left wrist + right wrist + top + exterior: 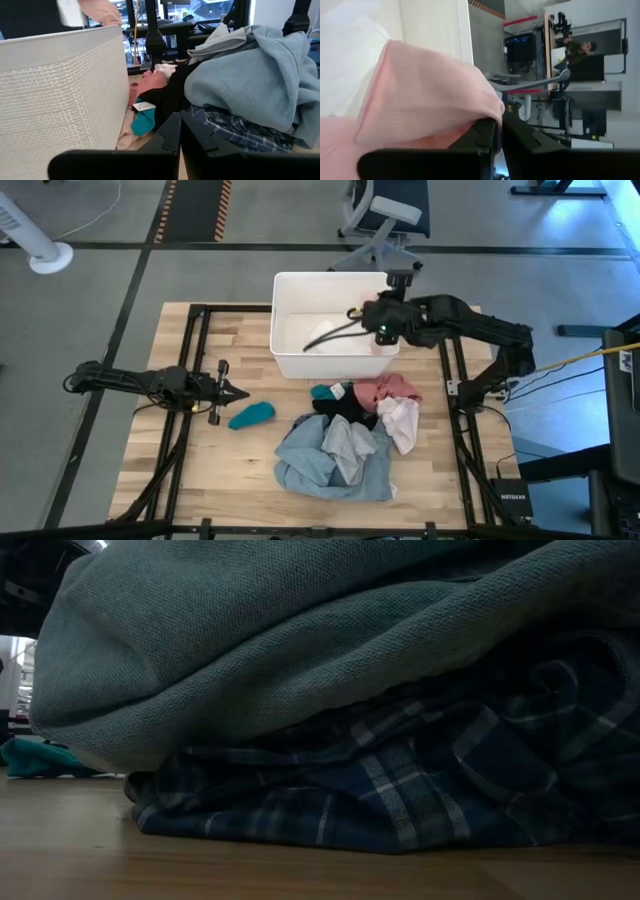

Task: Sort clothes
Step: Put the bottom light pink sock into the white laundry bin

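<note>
A pile of clothes lies on the wooden table in front of the white bin. In it are a grey-blue shirt, a plaid shirt under that, and black, pink and white pieces. A teal piece lies alone on the left. My right gripper is over the bin's right end, shut on a pink piece. My left gripper is shut and empty, low over the table beside the teal piece. My right gripper pinches a fold of the pink piece between its two fingers. The cloth bunches out past the fingers and is lifted clear over the bin, above its rim. I cannot tell whether it is one layer or several.
A white piece lies inside the bin. A small teal piece with a white tag lies between the bin's wall and the pile. Bare wood is on the table's left and near left. An office chair stands beyond the far edge.
</note>
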